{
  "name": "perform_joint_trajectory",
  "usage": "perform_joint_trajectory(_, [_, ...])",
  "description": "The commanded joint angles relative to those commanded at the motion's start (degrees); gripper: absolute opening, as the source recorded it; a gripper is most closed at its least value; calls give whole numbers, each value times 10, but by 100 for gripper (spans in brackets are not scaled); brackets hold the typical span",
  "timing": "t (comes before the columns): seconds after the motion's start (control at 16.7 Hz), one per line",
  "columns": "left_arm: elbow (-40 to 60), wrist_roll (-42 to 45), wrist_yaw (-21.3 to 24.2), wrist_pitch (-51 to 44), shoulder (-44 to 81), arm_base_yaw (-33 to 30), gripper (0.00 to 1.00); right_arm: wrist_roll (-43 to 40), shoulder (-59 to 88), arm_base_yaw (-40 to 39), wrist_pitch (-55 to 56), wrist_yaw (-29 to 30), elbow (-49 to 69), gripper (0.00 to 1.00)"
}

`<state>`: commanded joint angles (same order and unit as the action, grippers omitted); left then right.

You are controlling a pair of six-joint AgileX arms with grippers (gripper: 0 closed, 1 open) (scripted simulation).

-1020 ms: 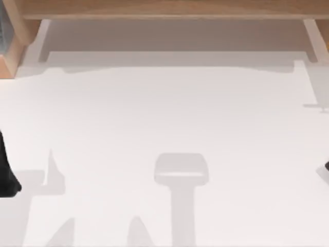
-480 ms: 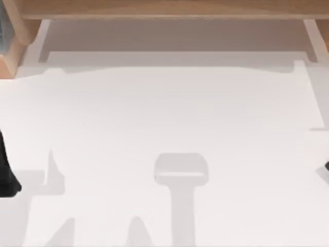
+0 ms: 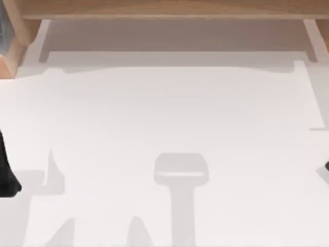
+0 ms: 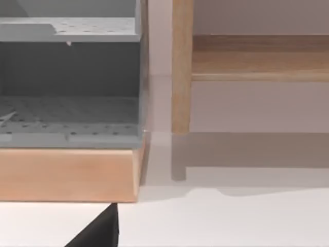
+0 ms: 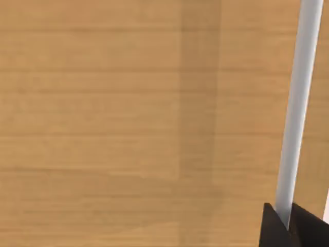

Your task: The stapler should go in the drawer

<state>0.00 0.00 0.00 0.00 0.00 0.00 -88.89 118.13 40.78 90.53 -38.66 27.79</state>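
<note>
The stapler is out of view. A wooden drawer front (image 5: 128,128) stands close before the right wrist camera, with a white bar handle (image 5: 300,103) running down it. My right gripper (image 5: 289,226) is shut on that handle, one dark fingertip on each side of the bar. In the top view a dark sliver of my right arm (image 3: 326,166) sits at the table's right edge. My left arm (image 3: 5,175) is parked at the left edge, and one dark finger (image 4: 97,231) of its gripper juts into the left wrist view.
A wooden shelf structure (image 3: 164,10) spans the back of the white table (image 3: 164,113). At the back left stands a grey perforated shelf unit (image 4: 67,118) on a wooden base (image 4: 67,175), beside a wooden post (image 4: 181,67).
The shadow at the table's right edge has stretched toward the front. Both arms look unmoved in the top view.
</note>
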Motion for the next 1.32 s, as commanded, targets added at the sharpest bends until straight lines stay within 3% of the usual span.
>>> perform_joint_trajectory(0.54, [0, 0, 0, 0, 0, 0, 100, 0, 0, 0, 0, 0, 0, 98])
perform_joint_trajectory(1.32, [0, 0, 0, 0, 0, 0, 100, 0, -7, 19, 18, -19, -24, 100])
